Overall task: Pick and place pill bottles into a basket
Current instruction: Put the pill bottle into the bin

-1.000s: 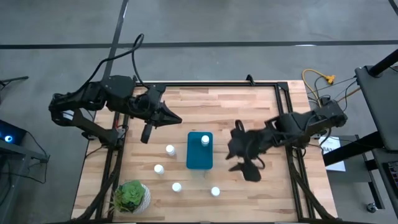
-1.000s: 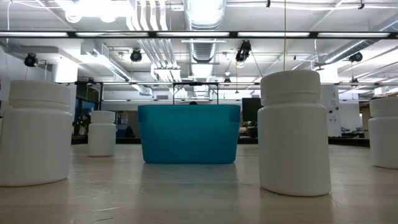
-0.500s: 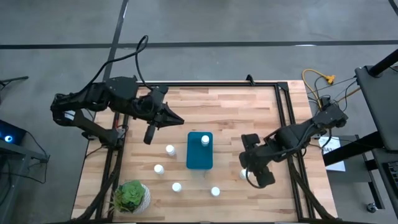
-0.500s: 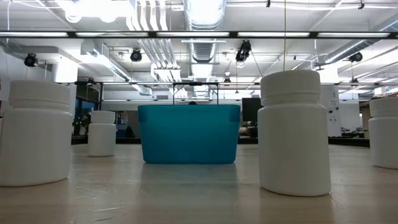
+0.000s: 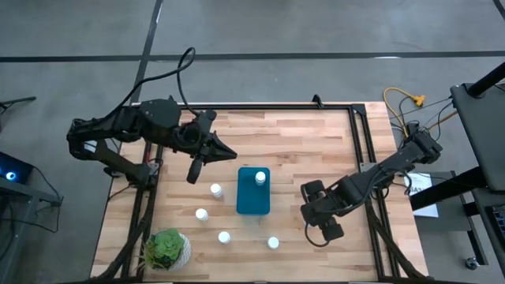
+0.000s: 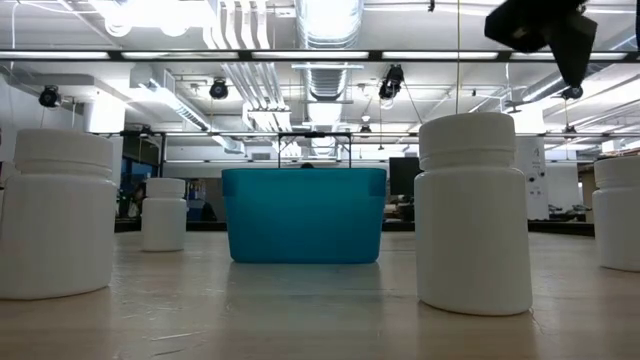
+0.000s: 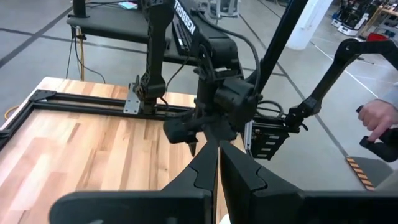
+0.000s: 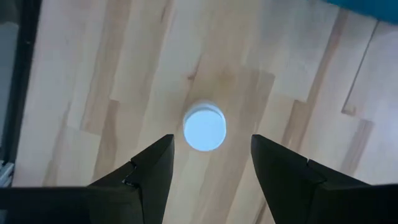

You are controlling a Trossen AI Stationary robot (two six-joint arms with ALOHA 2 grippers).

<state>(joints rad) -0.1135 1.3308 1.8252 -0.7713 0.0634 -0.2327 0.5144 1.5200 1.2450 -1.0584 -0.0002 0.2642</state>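
R gripper (image 8: 210,163) hangs half open over a pill bottle (image 8: 204,129) standing on the table (image 5: 316,142) right of the basket (image 5: 252,197), L gripper (image 7: 217,163) clenched empty, "TROSSEN" on R arm (image 7: 186,18).

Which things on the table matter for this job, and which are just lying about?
Job:
- small white cylindrical pill bottles standing on the wood
- another inside the bin
- one under the right gripper
- teal rectangular plastic basket
- right gripper, fingers open

Lying about:
- round white pot with green plant
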